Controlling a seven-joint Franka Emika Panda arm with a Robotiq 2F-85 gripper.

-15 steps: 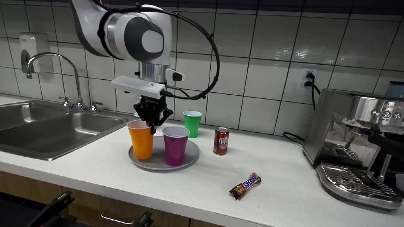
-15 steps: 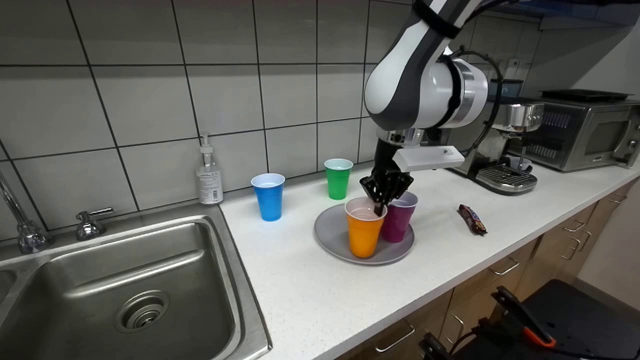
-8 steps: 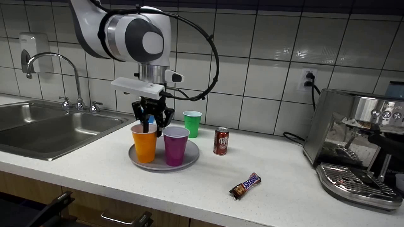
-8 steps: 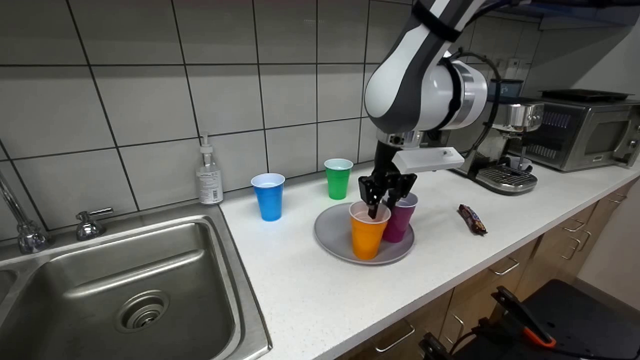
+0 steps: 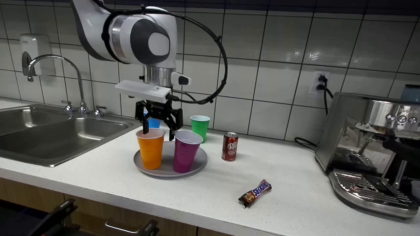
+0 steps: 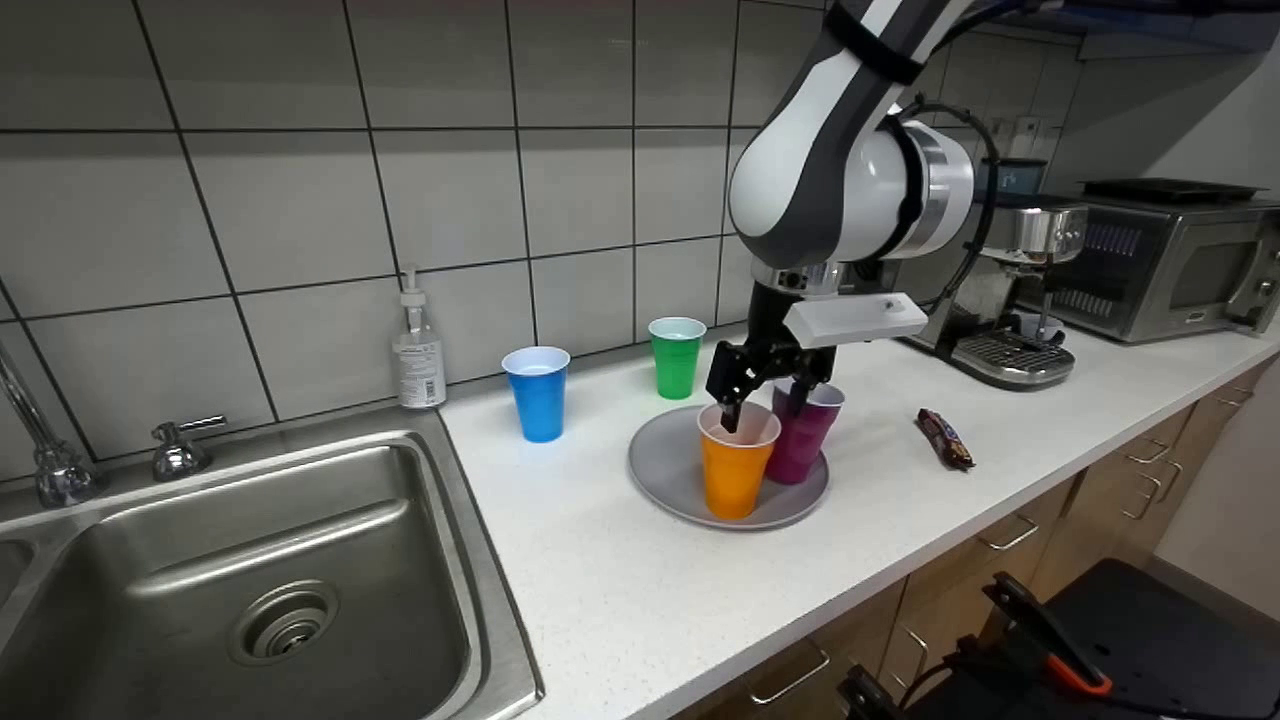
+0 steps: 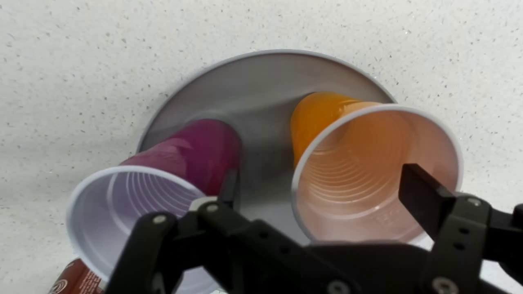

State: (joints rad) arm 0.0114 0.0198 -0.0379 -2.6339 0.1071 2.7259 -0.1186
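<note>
I've got the tabletop (image 5: 288,200) below my gripper (image 5: 158,135), and the plate (image 7: 261,77) sits right underneath it. Gripper's spread wide, with nothing in its grip. One finger's at the mouth of the orange cup (image 5: 151,152), which stands on the plate; the other's between the cups, right beside the purple cup (image 5: 185,155), also on the plate but leaning away from that finger. Can't tell if they touch. In an exterior view, the green cup (image 5: 200,128) and blue cup (image 5: 154,124) are behind my gripper. Past the purple cup there's the can (image 5: 229,147), then the Snickers (image 5: 255,193), well apart from the gripper.
</note>
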